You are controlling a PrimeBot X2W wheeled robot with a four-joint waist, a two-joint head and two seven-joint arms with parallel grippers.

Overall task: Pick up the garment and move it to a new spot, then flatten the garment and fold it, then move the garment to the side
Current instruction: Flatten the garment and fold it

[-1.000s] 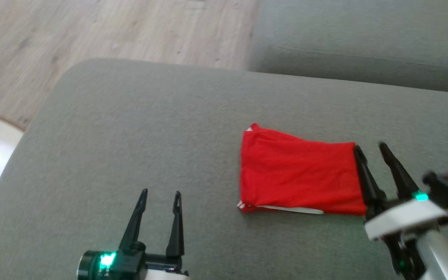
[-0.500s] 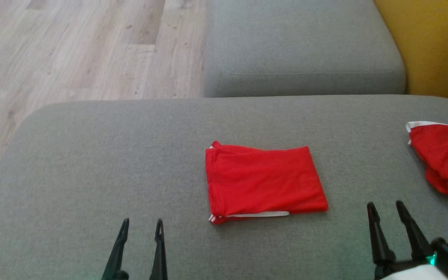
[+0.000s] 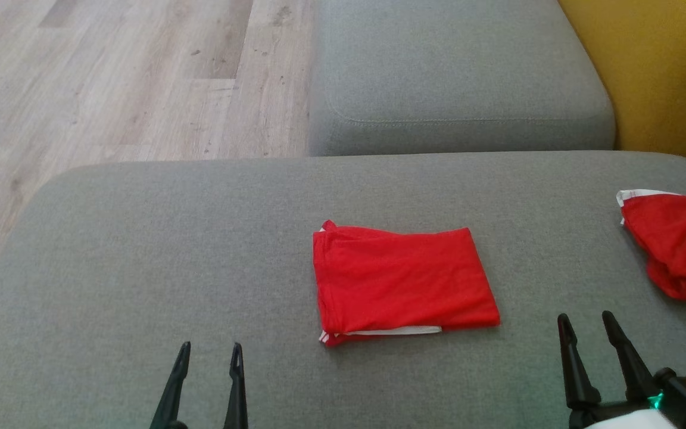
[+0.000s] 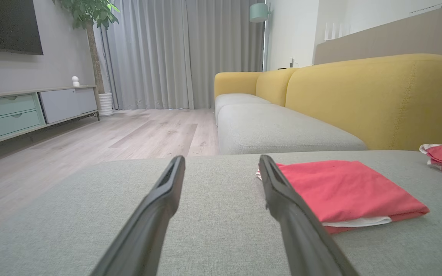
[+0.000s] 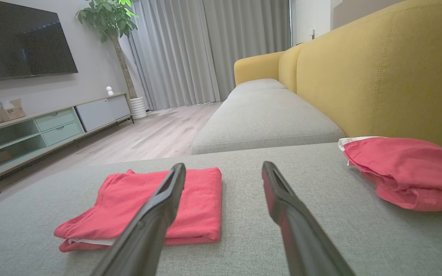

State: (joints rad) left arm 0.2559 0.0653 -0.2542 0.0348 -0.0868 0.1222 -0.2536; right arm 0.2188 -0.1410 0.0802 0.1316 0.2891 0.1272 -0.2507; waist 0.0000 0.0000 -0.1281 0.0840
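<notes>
Grey cushion (image 3: 140, 250) bears folded red garment (image 3: 402, 277) and a seemingly crumpled red heap (image 3: 679, 244)

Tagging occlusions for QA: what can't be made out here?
- Second red garment: head view, right edge cuts it off.
- Folded garment: left wrist view, a dark finger covers its left edge.
- Left gripper: head view, bottom edge cuts off its body.
</notes>
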